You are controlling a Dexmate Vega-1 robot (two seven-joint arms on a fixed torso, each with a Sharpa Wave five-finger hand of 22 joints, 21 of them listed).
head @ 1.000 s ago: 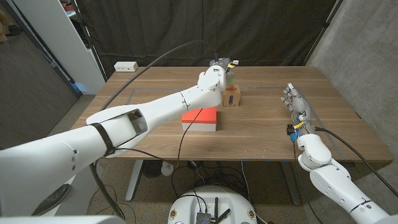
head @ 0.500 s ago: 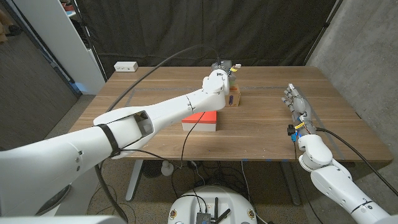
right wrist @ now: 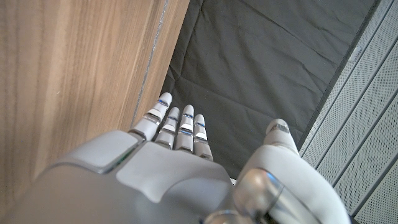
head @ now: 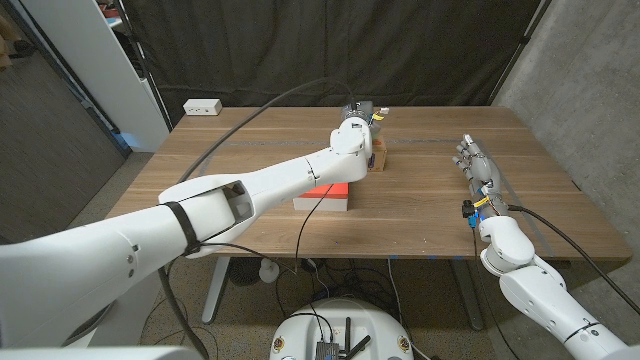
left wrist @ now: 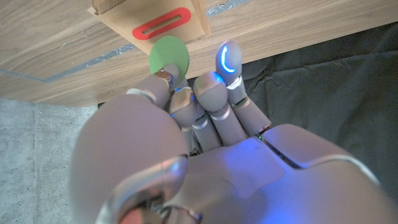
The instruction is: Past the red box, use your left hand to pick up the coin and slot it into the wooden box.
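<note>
holding coin [left wrist: 169, 56] beside wooden box [left wrist: 155, 22]

Matt green coin [left wrist: 169, 56], raw-wood wooden box [left wrist: 149, 22]

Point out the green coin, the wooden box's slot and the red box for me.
green coin [left wrist: 169, 57], left wrist view, middle of its face, at the left robot hand's fingertips.
wooden box's slot [left wrist: 165, 23], left wrist view, middle of the red-ringed opening.
red box [head: 325, 195], head view, visible top beside the left arm.
</note>
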